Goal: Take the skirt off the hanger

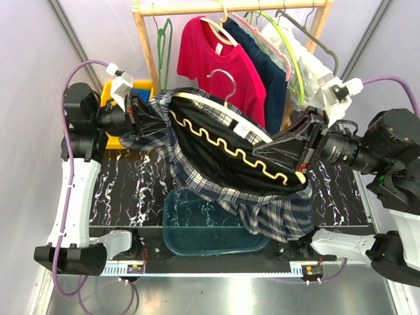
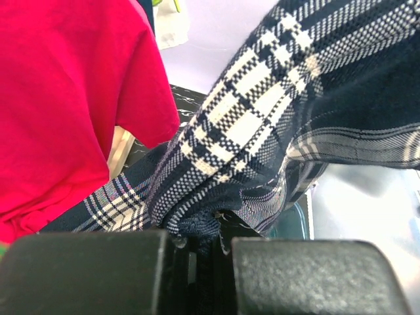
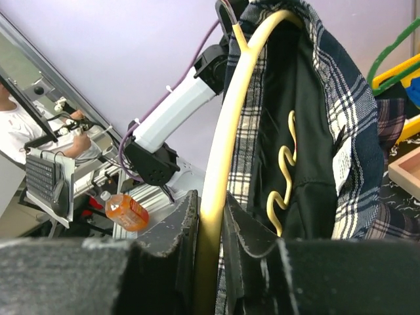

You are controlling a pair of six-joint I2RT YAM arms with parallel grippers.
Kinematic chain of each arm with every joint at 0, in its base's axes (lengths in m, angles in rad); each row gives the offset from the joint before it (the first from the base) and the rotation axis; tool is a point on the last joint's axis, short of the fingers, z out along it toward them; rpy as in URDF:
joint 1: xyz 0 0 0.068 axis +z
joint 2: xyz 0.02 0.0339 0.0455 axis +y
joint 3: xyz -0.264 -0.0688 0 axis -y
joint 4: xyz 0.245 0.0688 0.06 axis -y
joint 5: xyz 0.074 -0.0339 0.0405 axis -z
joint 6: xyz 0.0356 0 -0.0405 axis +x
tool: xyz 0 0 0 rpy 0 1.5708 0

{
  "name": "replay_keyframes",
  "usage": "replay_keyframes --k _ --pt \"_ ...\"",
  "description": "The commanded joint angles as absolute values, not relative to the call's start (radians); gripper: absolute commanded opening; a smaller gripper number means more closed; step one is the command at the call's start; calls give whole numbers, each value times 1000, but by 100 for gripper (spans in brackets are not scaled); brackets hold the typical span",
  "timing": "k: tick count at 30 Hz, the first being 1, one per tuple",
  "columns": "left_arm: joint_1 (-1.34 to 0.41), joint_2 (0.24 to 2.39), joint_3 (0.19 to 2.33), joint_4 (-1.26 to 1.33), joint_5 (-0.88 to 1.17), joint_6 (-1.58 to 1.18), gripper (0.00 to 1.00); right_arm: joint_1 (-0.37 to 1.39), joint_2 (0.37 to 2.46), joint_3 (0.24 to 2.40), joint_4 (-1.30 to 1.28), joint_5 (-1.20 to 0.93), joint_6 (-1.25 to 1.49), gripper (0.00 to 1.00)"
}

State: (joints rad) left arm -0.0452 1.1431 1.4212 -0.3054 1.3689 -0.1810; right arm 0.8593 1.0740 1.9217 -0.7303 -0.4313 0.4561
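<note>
Item: skirt, blue-and-white plaid with a black lining, mounted on a cream hanger with a metal hook; the pair hung in the air between the two arms, above a translucent blue tub that sat on the black marbled surface

Left gripper: fingers drawn together on a fold of plaid cloth at the skirt's left end, the fabric bunched between them in the wrist view

Right gripper: fingers clamped on the hanger's curved arm; the cream rod ran straight between them

Background: wooden rail carrying a red T-shirt, a dark navy garment and other pieces; neither arm was touching any of them

Step in hand, as I judged it from where I stood: the pull-off itself, with one arm anchoring the hanger and the other gripping cloth; the waist was not yet off the frame

Next move, by my reckoning: the left arm should draw the cloth away from the right arm and off the hanger's shoulder while the right arm holds firm; the waist looked taut over the frame, so an angled pull seemed wiser than a straight one; the cloth might slip from the fingers, or the hanger might twist in the clamp
</note>
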Motion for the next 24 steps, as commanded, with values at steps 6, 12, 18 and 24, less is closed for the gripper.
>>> replay_keyframes --k 6,12,18,24 --pt "-107 1066 1450 -89 1534 -288 0 859 1177 1845 -721 -318 388 22" --pt "-107 1060 1413 61 1520 -409 0 859 1186 1836 -738 -298 371 0" --pt "-95 1058 1396 126 1508 -459 0 858 1093 1812 -753 -174 327 0" --pt "-31 1065 1402 152 1514 -488 0 859 844 1669 -785 -45 284 0"
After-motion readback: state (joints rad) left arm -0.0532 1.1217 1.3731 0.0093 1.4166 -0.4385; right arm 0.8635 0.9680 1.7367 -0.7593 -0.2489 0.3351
